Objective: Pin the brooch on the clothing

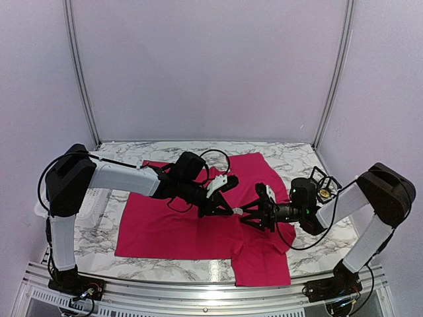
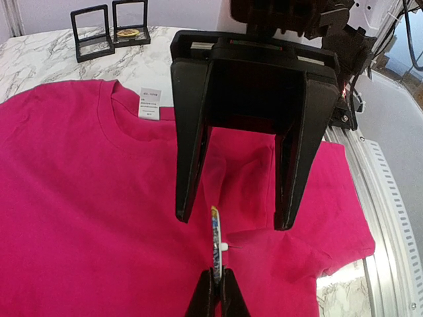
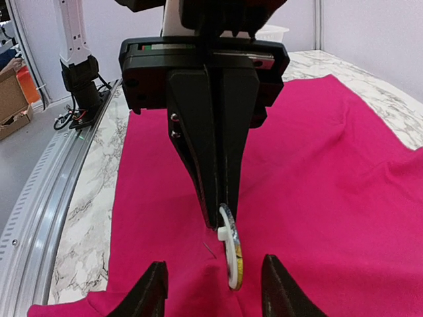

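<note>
The crimson-pink T-shirt [image 1: 178,228] lies flat on the marble table, with its white neck label [image 2: 150,104] at the collar. My left gripper [image 2: 218,272] is shut on the brooch [image 2: 215,231], a thin round disc held edge-on just above the shirt, with a white post and a thin pin on its back. My right gripper [image 3: 213,263] is open, facing the left one, with its fingers [image 2: 188,165] on either side of the brooch [image 3: 231,254] without touching it. In the top view the two grippers, left [image 1: 230,211] and right [image 1: 246,214], meet tip to tip over the shirt's middle.
Two small black display frames [image 2: 92,34] stand on the marble beyond the collar; one holds a gold piece [image 2: 129,32]. A white basket [image 1: 92,198] sits at the table's left. A metal rail [image 1: 198,297] runs along the near edge.
</note>
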Motion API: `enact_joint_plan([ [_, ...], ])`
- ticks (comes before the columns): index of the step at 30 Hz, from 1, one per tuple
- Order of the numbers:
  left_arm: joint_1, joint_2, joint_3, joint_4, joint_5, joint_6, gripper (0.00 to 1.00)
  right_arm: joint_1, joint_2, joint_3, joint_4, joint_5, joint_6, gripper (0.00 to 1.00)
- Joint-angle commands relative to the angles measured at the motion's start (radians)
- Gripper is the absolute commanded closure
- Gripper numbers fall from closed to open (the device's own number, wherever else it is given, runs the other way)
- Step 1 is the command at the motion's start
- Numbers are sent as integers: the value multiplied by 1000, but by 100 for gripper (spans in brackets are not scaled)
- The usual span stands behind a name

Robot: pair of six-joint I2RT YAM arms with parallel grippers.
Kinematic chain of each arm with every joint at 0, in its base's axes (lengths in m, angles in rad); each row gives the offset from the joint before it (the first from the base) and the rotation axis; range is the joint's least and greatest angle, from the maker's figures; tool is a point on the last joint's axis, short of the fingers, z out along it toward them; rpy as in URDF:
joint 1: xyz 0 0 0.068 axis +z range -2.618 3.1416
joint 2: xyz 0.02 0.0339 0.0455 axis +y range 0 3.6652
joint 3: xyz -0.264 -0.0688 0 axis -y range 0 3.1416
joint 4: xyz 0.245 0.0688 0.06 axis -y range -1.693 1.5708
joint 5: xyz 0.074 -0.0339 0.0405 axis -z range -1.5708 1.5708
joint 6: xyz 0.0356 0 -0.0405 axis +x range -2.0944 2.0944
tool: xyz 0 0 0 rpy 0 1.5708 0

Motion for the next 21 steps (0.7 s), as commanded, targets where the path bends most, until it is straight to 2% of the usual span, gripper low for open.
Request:
enact_joint_plan([
  [1,-5,-22,34,-34,11,22,100,-10,59,55,44,-63,17,60],
  [6,-5,-14,46,-43,11,24,100,-9,95,61,93,-67,35,75],
  [17,-8,-4,57,-56,9,31,100,-7,152,60,220,-62,121,81],
  [21,-10,-6,57,-58,9,34,100,-7,159,67,214,-57,121,88],
])
